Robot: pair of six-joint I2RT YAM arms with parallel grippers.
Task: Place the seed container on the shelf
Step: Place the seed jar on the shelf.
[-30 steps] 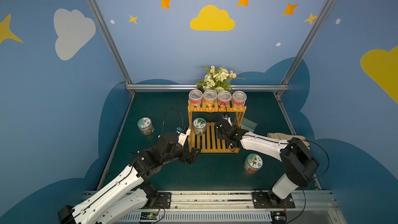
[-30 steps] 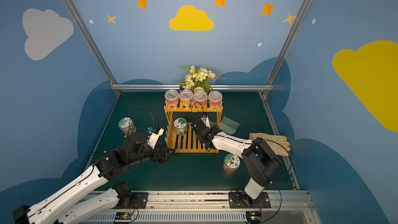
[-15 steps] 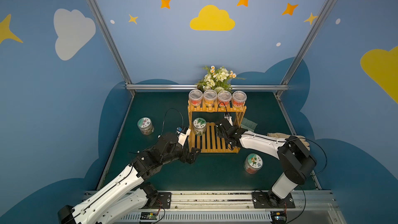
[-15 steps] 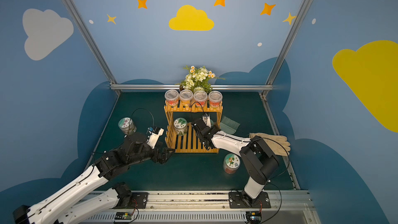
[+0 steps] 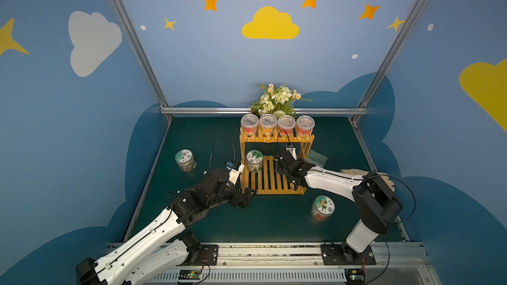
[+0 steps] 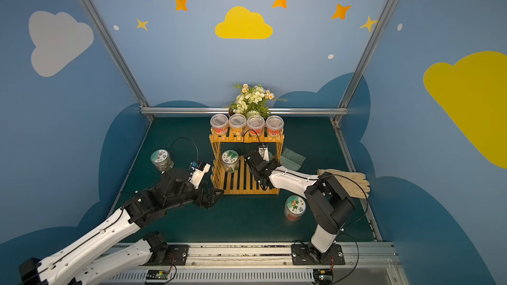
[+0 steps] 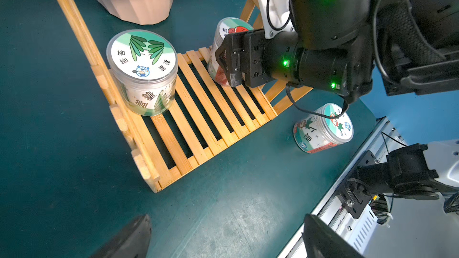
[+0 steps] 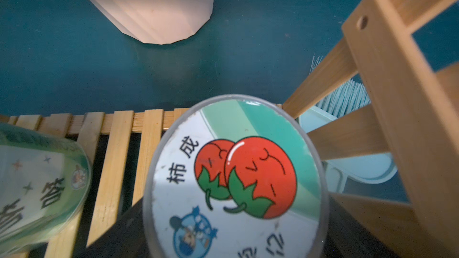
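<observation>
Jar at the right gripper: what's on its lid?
Lid: two red fruits, green leaves; right wrist view shows best.

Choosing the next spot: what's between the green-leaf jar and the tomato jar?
Only bare shelf slats separate the green-leaf jar and the tomato jar, shown in left wrist view.

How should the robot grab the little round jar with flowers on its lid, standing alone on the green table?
Grip the small clear round jar with the flowered lid around its curved wall, just below the lid. It stands upright, nothing touching it, on the green table, so the open left pincer, the nearer one, could probably come in level from the side.
</observation>
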